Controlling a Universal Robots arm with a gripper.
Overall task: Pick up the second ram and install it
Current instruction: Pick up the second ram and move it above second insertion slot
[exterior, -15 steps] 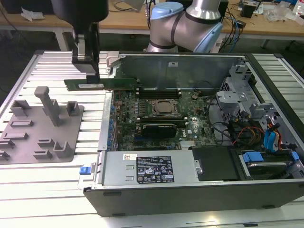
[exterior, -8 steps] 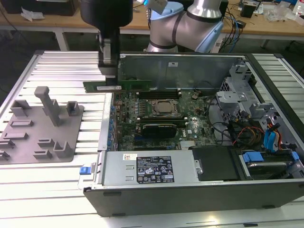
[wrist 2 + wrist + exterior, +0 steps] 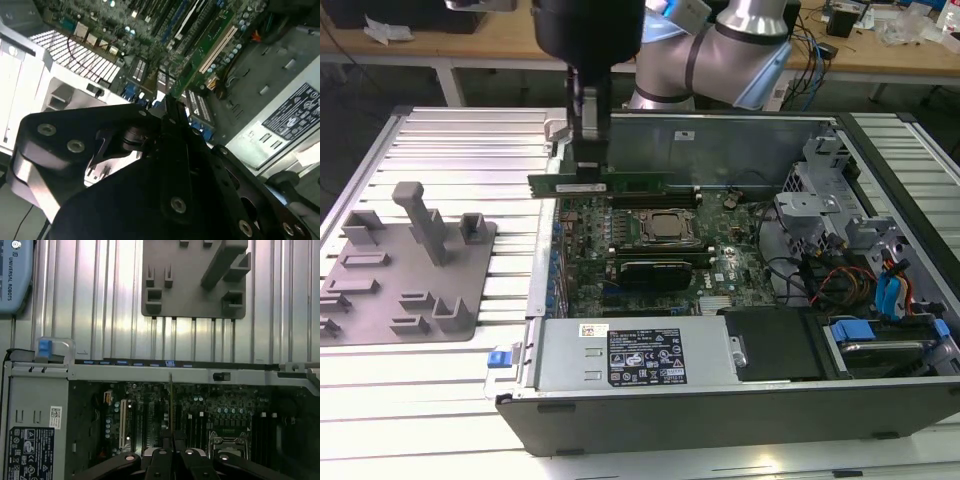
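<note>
In the exterior view my gripper (image 3: 588, 165) hangs over the open computer case (image 3: 880, 420), shut on the second ram (image 3: 635, 185). The ram is a slim green stick held level on its long edge, high above the motherboard (image 3: 720, 270), over the case's left rim. The first wrist view shows the ram (image 3: 170, 400) edge-on as a thin line running out from my gripper (image 3: 172, 442) over the dark memory slots. In the second wrist view my gripper (image 3: 167, 107) is closed above the board.
A grey plastic fixture plate (image 3: 405, 275) lies on the ribbed table at the exterior view's left, also seen in the first wrist view (image 3: 195, 285). The power supply (image 3: 630, 355), drive bays (image 3: 880, 300) and loose cables (image 3: 820, 280) crowd the case's near and right parts.
</note>
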